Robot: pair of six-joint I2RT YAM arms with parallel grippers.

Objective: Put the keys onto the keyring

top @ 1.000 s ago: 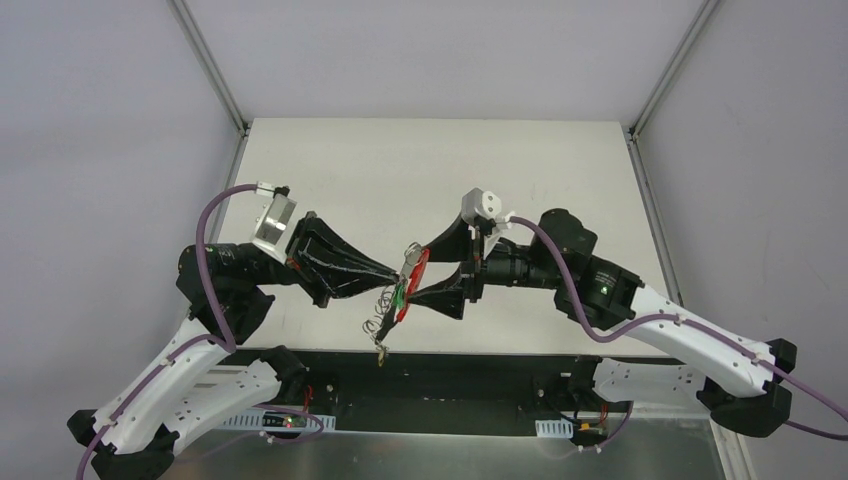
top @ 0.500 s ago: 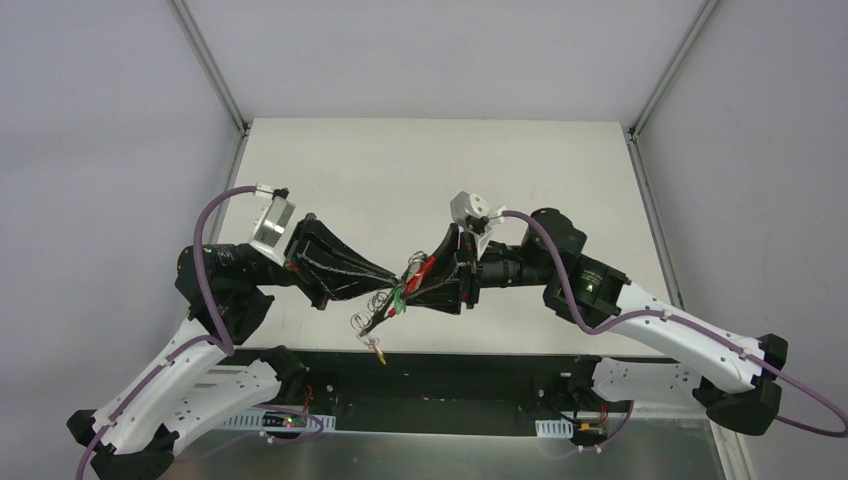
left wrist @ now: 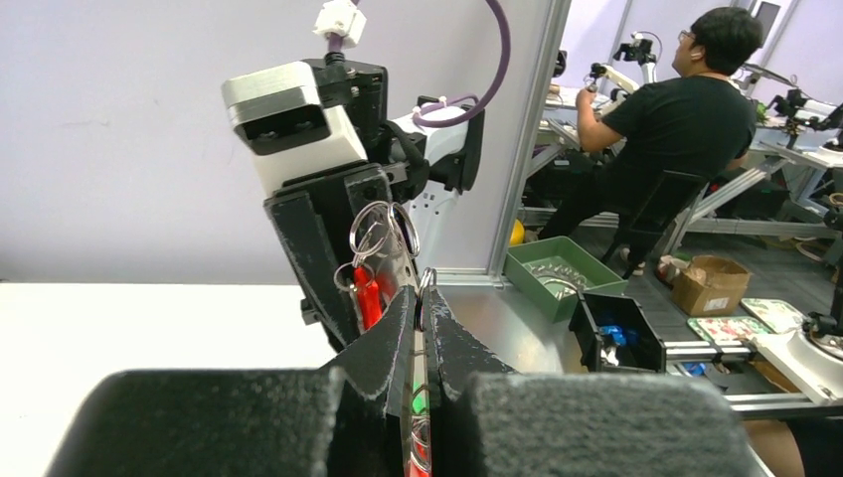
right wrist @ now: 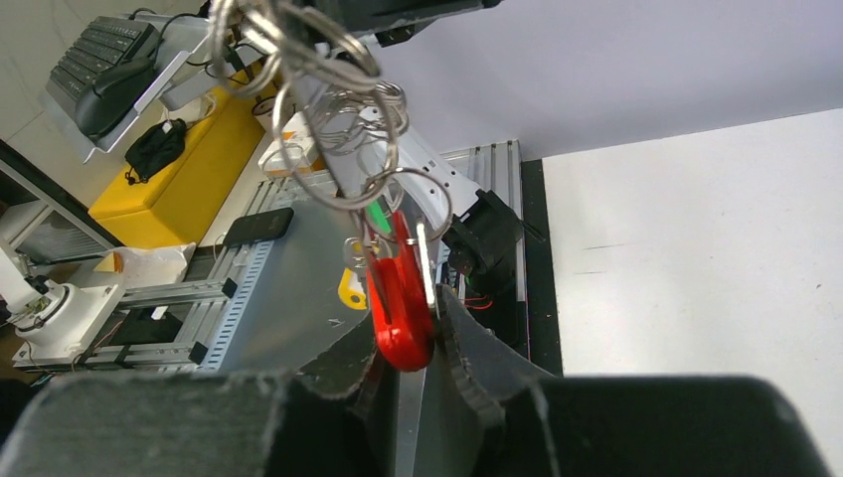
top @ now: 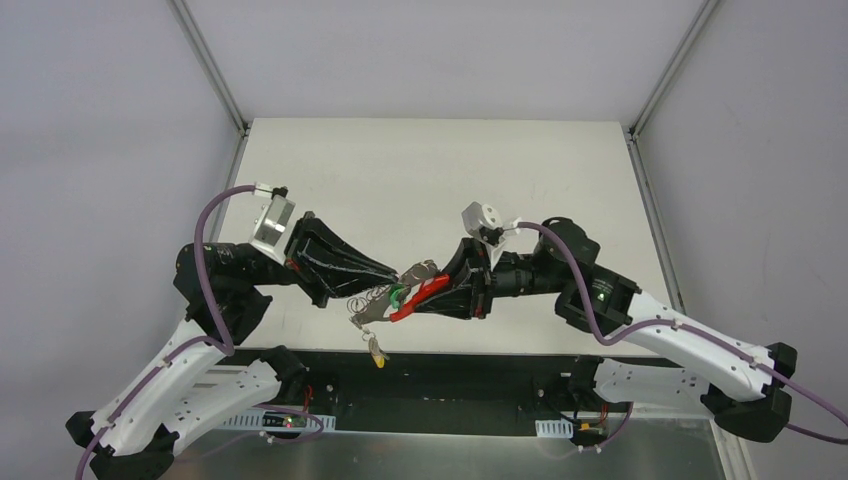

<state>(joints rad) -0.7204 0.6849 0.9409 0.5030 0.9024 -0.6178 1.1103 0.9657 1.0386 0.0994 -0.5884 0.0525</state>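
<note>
Two grips share the keyring (top: 424, 292) at frame centre, above the worktop (top: 400, 170): left fingers (left wrist: 383, 338) clench its thin edge, right fingers (right wrist: 475, 360) grasp its red end. Keys (top: 376, 348) dangle below centre, probably light, stiff, slippery; pinch the flat tags.

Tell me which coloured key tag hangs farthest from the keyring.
The yellow tag: it dangles at the end of the wire rings, lowest in the overhead view. The green tag sits right against the keyring.

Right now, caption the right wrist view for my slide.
Right gripper grips the keyring by its red end; wire rings cluster above.
</note>
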